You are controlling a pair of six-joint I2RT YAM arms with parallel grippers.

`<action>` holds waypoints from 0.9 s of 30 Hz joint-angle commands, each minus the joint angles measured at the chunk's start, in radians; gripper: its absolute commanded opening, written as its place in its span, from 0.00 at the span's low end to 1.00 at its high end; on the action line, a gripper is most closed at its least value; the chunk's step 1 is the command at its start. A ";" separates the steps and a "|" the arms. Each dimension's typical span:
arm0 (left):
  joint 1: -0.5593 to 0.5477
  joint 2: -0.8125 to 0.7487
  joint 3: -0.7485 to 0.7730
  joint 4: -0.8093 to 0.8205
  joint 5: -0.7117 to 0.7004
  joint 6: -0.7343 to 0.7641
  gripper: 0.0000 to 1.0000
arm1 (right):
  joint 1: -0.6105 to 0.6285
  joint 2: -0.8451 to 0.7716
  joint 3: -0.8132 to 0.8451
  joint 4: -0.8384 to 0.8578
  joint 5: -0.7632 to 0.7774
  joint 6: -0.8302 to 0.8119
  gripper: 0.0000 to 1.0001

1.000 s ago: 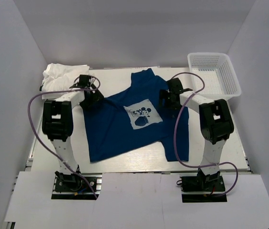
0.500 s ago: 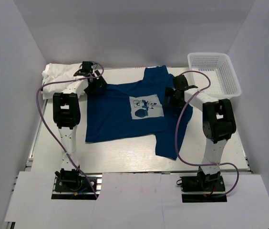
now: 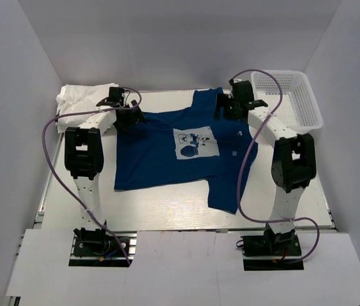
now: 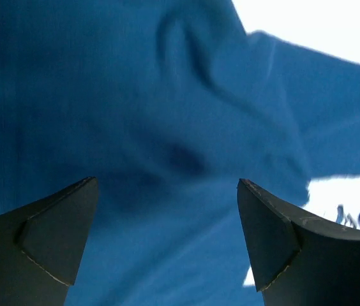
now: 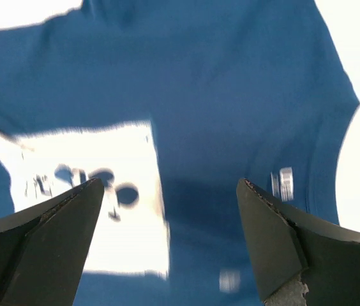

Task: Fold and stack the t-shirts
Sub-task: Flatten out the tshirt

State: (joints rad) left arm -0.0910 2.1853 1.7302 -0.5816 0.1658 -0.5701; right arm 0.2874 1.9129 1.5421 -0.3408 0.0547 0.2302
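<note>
Navy t-shirt (image 3: 161, 159) lies flat, print up, unfolded; left gripper (image 3: 131, 118) and right gripper (image 3: 226, 109) hover over its far edge, jaws spread, empty; next, probably pinch that edge to fold.

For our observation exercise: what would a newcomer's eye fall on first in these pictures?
A dark blue t-shirt with a white chest print lies spread across the table. The left claw and right claw, both open, hang over its far edge. A heap of white shirts sits far left, a white mesh basket far right.
</note>
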 commanded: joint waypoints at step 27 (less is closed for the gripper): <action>-0.021 -0.397 -0.279 -0.161 0.003 0.020 1.00 | -0.114 0.666 0.602 0.123 -0.106 0.129 0.90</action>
State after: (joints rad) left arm -0.1204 1.9003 1.4792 -0.6746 0.1699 -0.5571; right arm 0.1986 2.5397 2.1319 -0.1806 -0.1104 0.3122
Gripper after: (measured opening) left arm 0.993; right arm 0.904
